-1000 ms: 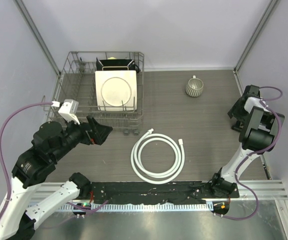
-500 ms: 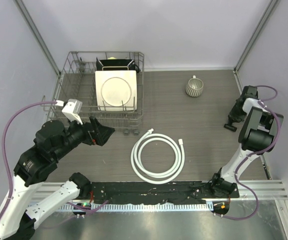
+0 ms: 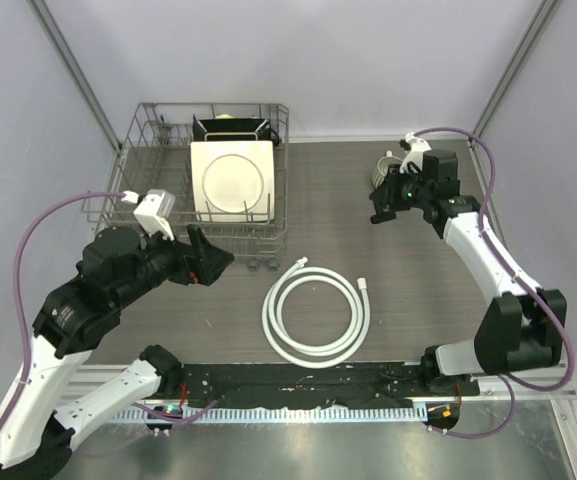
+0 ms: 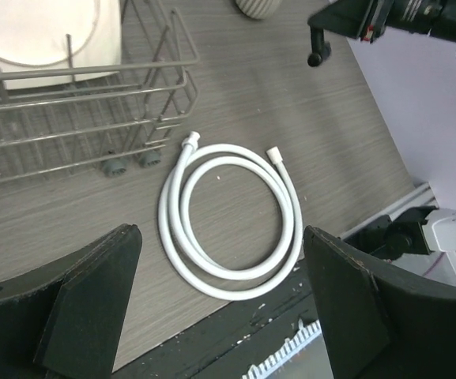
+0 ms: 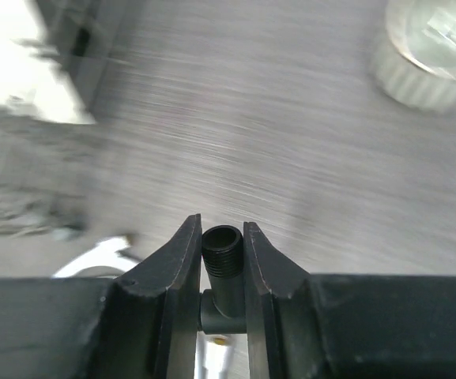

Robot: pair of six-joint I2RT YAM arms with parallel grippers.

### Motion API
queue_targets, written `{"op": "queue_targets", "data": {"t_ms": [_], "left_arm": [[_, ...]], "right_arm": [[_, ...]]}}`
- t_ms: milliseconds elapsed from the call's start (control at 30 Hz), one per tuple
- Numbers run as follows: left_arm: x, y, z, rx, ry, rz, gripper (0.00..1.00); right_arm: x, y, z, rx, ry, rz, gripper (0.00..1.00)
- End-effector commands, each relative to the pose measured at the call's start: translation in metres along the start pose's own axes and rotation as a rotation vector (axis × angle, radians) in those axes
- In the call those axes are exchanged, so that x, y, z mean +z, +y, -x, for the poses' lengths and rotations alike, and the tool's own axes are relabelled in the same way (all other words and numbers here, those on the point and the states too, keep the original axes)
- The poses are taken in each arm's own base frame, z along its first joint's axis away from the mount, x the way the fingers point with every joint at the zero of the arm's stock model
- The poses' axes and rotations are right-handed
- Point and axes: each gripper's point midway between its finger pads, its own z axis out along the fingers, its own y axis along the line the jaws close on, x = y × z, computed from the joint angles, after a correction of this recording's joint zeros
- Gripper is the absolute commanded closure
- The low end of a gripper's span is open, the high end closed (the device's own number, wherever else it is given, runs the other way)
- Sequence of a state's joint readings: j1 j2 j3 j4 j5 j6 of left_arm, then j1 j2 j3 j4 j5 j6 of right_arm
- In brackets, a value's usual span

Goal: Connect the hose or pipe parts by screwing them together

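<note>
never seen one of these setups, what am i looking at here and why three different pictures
These are two robot arms bolted at the near edge of a table. The wide picture comes from a fixed camera above and behind them. The other two come from small cameras on each wrist, looking along that arm's own fingers.

On the table lie a coiled white hose, a wire dish rack holding a white plate, and a ribbed cup.

The left gripper is open and holds nothing; its camera looks down at the hose. The right gripper is shut on a small black threaded fitting, held in the air near the cup. The job is to screw fitting and hose together, which is not yet done.
</note>
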State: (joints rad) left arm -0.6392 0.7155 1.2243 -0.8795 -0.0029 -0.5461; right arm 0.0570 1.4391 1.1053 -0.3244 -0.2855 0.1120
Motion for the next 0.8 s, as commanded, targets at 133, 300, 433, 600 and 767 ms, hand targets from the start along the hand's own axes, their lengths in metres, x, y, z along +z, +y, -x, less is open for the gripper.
{"op": "queue_targets", "data": {"t_ms": [133, 300, 433, 600, 767], "left_arm": [[0.035, -0.040, -0.019, -0.057, 0.073, -0.243, 0.12], [0.060, -0.069, -0.017, -0.195, 0.086, -0.384, 0.15], [0.075, -0.085, -0.014, -0.264, 0.103, -0.453, 0.24], [0.086, -0.096, -0.012, -0.287, 0.078, -0.497, 0.24], [0.098, -0.097, -0.009, -0.279, 0.045, -0.453, 0.18]], "right_arm": [[-0.096, 0.186, 0.056, -0.010, -0.227, 0.550, 0.99], [-0.135, 0.251, 0.035, -0.056, -0.191, 0.778, 0.99], [-0.146, 0.268, 0.034, 0.094, -0.205, 0.848, 0.99], [-0.149, 0.285, 0.025, 0.093, -0.200, 0.835, 0.99], [-0.147, 0.294, 0.015, 0.131, -0.153, 0.810, 0.99]]}}
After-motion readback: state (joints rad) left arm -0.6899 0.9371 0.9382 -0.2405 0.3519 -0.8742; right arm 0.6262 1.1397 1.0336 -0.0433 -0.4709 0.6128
